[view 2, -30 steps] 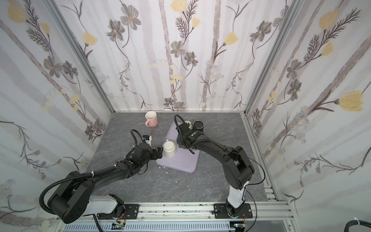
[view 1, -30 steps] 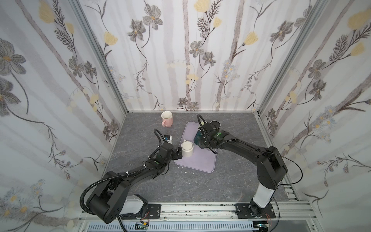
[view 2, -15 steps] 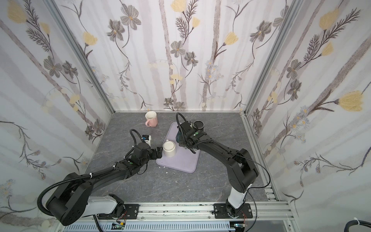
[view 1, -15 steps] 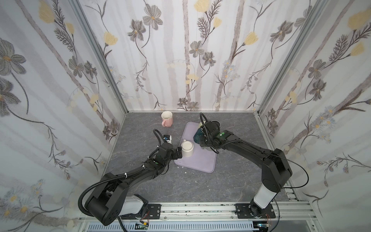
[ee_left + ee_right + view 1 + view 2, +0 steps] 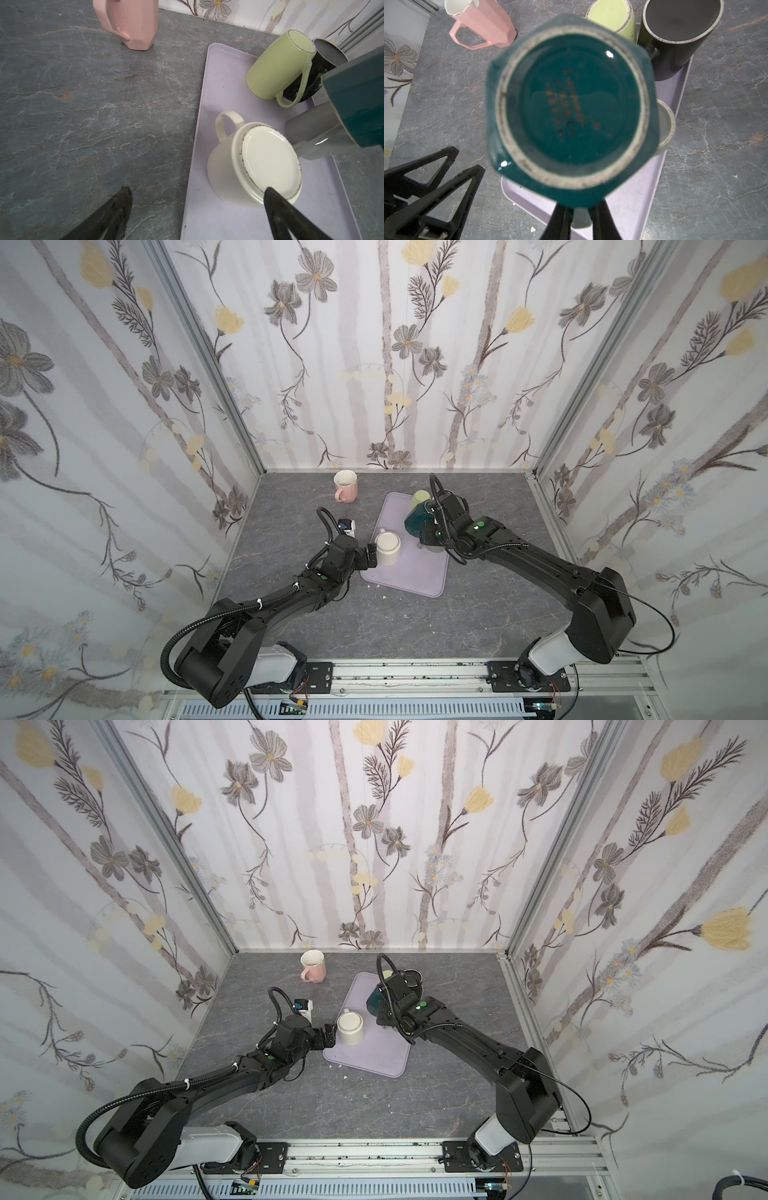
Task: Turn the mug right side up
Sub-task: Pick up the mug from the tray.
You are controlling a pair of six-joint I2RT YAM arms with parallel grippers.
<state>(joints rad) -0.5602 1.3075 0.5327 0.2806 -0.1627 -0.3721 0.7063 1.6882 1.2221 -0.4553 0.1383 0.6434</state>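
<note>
table: grey stone-look slab with floral walls on three sides; bare space toward the front for a set-down.
tray: lilac, flat on the table, crowded at its far end; not much free floor under the lifted load.
teal mug: task piece, raised above the tray and tipped, base toward the right wrist camera, mouth pointing away and down; not yet upright. Likely slip or swing in the grasp as it turns, since the hold looks small and off-centre.
black mug: upright at the tray's far corner, just beside the teal one; could be clipped in a wide swing.
grey mug: mouth-down on the tray, directly under the teal mug; touching or not, cannot tell. Most likely to be knocked or dragged if lowered here.
white mug: mouth-down near the tray's left edge, handle toward the far side.
green mug: mouth-down, against the black one.
pink mug: upright on bare table, well apart from the tray.
right gripper: closed narrow on the teal mug, apparently on its handle.
left gripper: spread wide, empty, one finger at the white mug's base rim; a nudge there could shove it into the grey one.
writing: brownish marks on the teal base, too blurred to read; no brand legible elsewhere.
</note>
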